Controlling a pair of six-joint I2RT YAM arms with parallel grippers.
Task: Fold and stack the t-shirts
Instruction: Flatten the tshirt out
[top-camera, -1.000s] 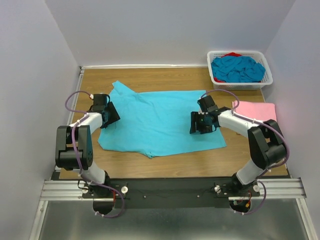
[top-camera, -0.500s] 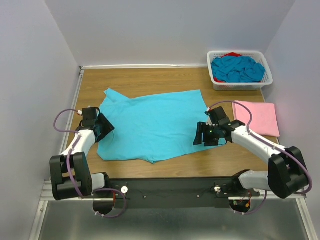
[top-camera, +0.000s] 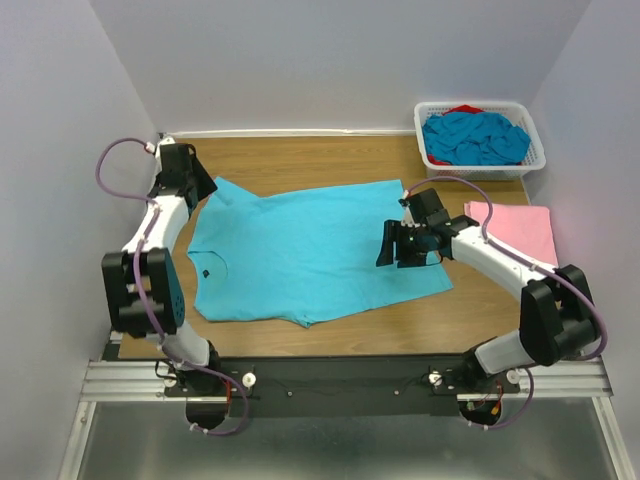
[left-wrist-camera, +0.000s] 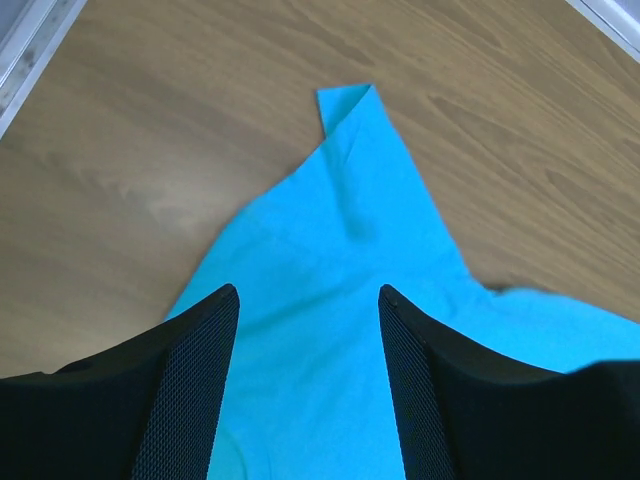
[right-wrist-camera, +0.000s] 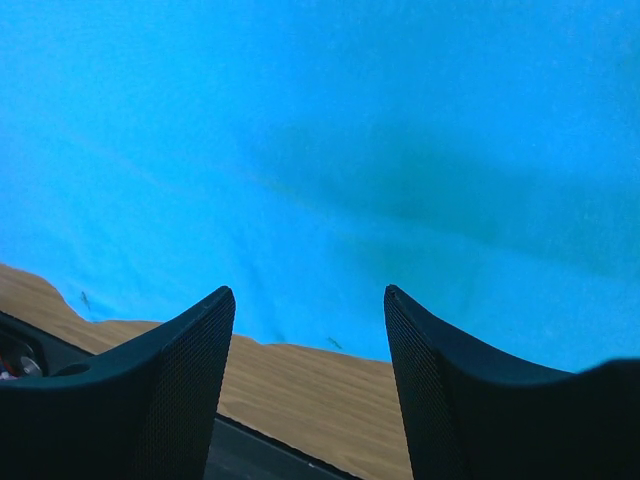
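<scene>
A turquoise t-shirt (top-camera: 310, 250) lies spread flat across the middle of the wooden table. My left gripper (top-camera: 200, 183) hovers open above its far-left sleeve (left-wrist-camera: 350, 150), nothing between the fingers (left-wrist-camera: 200, 380). My right gripper (top-camera: 392, 246) hangs open over the shirt's right part, close to its near hem (right-wrist-camera: 300, 330), and holds nothing. A folded pale pink t-shirt (top-camera: 520, 225) lies at the right edge. More turquoise t-shirts (top-camera: 475, 138) are heaped in the basket.
The white lattice basket (top-camera: 480, 172) stands at the back right corner, a bit of red cloth (top-camera: 463, 108) showing at its rear. White walls enclose the table on three sides. Bare wood (top-camera: 300, 155) shows behind the spread shirt.
My left arm swung from the shirt's near-left side up to its far-left sleeve, jaws narrowing slightly. The shirt's left side now lies flatter. My right gripper shifted slightly back.
</scene>
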